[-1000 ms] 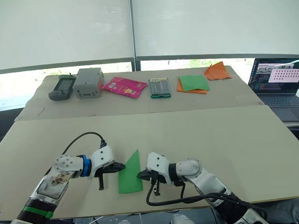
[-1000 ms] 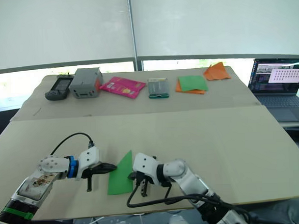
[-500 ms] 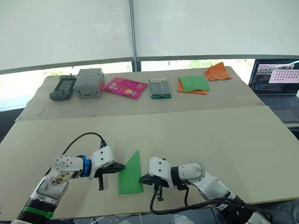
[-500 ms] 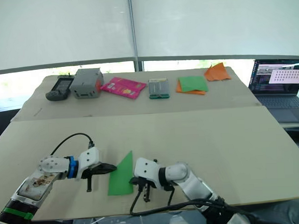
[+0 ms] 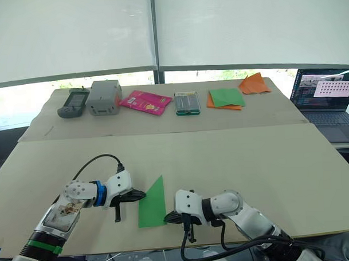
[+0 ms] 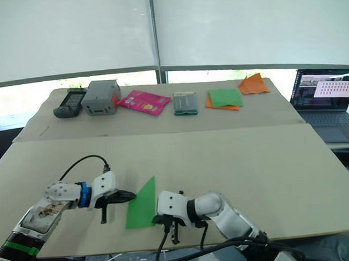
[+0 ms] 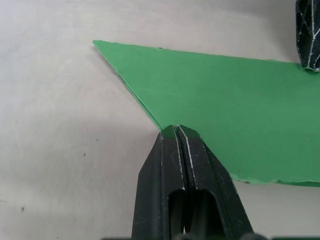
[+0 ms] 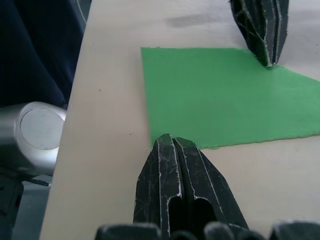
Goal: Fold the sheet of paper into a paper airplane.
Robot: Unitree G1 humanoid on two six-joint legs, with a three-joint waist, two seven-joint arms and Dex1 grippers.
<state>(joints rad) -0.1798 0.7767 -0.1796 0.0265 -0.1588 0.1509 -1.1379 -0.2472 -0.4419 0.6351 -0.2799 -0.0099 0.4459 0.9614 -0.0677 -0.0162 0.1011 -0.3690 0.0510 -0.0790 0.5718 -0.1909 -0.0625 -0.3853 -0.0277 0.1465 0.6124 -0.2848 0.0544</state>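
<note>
The green sheet of paper (image 5: pixel 152 203) lies flat on the near table, folded into a layered wedge with its narrow tip pointing away from me. My left gripper (image 5: pixel 143 194) is shut, and its tip (image 7: pixel 175 129) touches the sheet's slanted left edge about halfway along. On the other side, my right gripper (image 5: pixel 166 218) is also shut; its tip (image 8: pixel 170 139) rests at the sheet's right edge close to the near right corner. Neither gripper has paper between its fingers.
The far table holds a handheld device (image 5: pixel 74 103), a grey box (image 5: pixel 104 97), a pink packet (image 5: pixel 143 101), a flat case (image 5: pixel 187 102), a green sheet on orange paper (image 5: pixel 226 97) and crumpled orange paper (image 5: pixel 253 83). A laptop (image 5: pixel 328 96) stands at the right. The table's near edge (image 5: pixel 235 239) runs just below my right gripper.
My right gripper has slid along the sheet's right edge toward me, from about mid-edge to the near corner. The left gripper and the sheet have not moved.
</note>
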